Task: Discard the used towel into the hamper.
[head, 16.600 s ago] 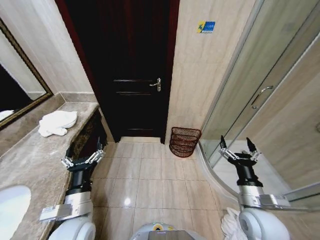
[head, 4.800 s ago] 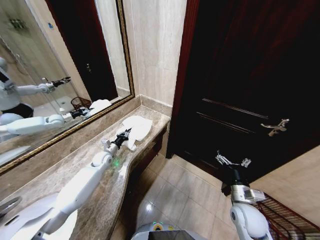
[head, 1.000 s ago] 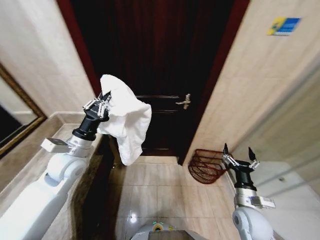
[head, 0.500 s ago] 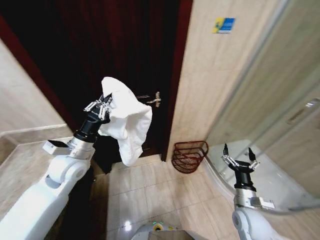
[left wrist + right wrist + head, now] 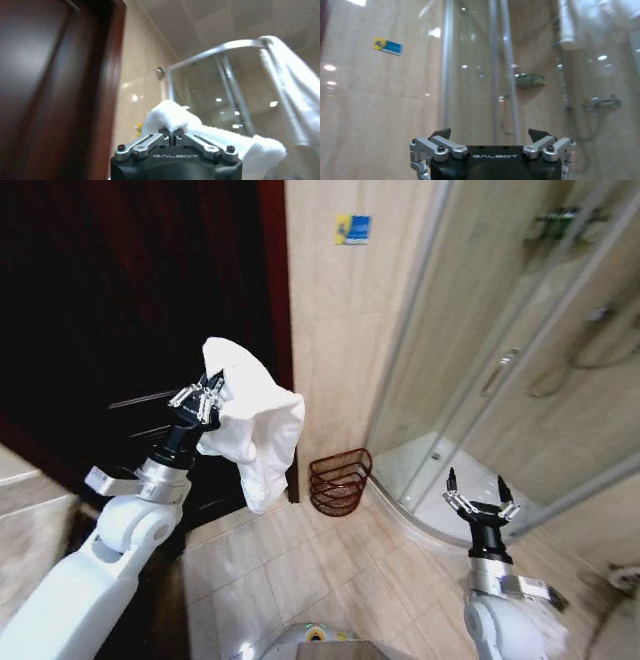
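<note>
Gripping the towel (image 5: 256, 430) aloft as before, left hand (image 5: 198, 402), right hand (image 5: 477, 502) spread wide, hamper (image 5: 338, 481) nearer centre.

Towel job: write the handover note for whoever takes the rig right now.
Left tool: shut on the towel, held raised in front of the dark door; the towel hangs free below the grip.
Right tool: open, holding nothing, parked low on the right near the shower base.
Hamper: on the floor against the wall, between the door and the shower, with the towel off to its left.
Done: towel picked up and in hand.
Left: bring the towel over the hamper's open top and release it inside.
</note>
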Robot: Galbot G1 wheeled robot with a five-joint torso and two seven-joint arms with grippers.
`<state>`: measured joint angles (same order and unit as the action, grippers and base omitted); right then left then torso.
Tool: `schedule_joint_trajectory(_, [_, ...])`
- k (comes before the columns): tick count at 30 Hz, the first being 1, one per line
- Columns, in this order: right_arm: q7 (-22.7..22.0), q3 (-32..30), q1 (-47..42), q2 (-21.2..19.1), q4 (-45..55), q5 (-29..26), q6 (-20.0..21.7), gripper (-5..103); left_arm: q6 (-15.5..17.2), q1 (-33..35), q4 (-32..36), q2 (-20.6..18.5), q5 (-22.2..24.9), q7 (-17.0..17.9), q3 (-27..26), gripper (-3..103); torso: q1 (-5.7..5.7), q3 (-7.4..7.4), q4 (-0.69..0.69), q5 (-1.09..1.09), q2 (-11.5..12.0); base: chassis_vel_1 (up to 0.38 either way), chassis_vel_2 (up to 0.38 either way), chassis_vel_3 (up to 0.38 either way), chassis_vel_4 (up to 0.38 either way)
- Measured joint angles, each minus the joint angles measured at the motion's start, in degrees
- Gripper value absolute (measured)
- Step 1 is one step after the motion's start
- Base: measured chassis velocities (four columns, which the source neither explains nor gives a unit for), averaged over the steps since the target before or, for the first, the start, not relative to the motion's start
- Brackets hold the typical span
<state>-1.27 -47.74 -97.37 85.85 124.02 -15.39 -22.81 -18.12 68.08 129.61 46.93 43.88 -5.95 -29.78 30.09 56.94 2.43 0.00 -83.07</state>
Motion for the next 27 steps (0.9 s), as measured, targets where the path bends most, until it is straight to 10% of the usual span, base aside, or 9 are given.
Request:
schedule_joint_trajectory(15, [0.14,0.53,-0.86,1.95,-0.3,0.34,-1.8,100,-1.76,7.21,-0.09,5.5,-7.6,-2.68,5.73,2,0.0,0.0,0.03,0.0,0.0,-0.017,-0.017,-0.018,-0.013])
schedule_joint_trajectory(27, [0.51,0.8,-2.31,3.66,-0.35,0.97,-1.88,100,-2.23,4.33,-13.06,8.12,-6.83,-0.23,20.0,2,0.0,0.0,0.02,0.01,-0.01,0.0,0.0,0.0,0.0])
